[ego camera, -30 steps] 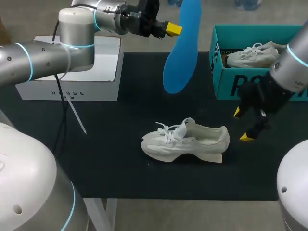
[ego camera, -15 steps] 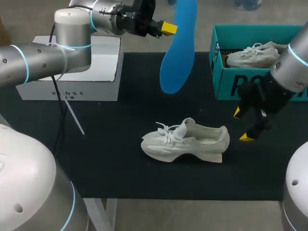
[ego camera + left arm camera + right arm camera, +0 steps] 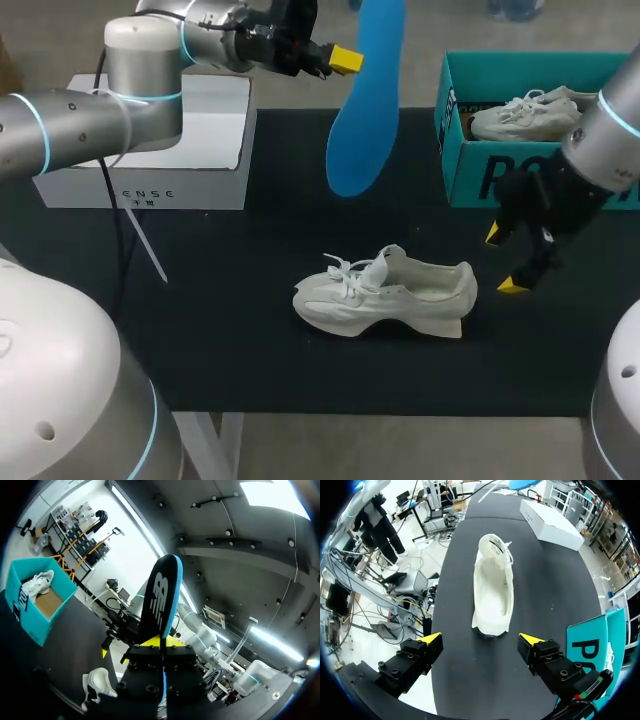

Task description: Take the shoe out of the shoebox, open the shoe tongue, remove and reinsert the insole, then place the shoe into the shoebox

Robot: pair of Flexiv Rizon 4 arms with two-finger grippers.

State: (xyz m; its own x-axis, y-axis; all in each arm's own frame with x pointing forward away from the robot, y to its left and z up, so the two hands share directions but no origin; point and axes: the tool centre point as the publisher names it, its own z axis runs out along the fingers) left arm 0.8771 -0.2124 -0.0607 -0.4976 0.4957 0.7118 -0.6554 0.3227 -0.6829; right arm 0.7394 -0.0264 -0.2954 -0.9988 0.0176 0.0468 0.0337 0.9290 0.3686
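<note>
A white shoe [image 3: 385, 292] lies on its sole in the middle of the black mat, toe to the left, tongue pulled up. High above the back of the table my left gripper [image 3: 345, 58] is shut on a blue insole [image 3: 365, 100], which hangs down from it. In the left wrist view the insole [image 3: 161, 600] stands upright between the yellow tips of the gripper [image 3: 161, 642]. My right gripper [image 3: 505, 260] stands open just right of the shoe's heel. In the right wrist view the shoe [image 3: 493, 585] lies ahead of the open gripper [image 3: 482, 639], heel nearest.
A teal shoebox [image 3: 470, 150] at the back right holds a second white shoe [image 3: 525, 115]. A white box lid [image 3: 150, 140] sits at the back left, and a thin white strip [image 3: 145, 245] hangs from my left arm in front of it.
My left gripper has carried the blue insole a little to the left. The right gripper and the shoe have not moved.
</note>
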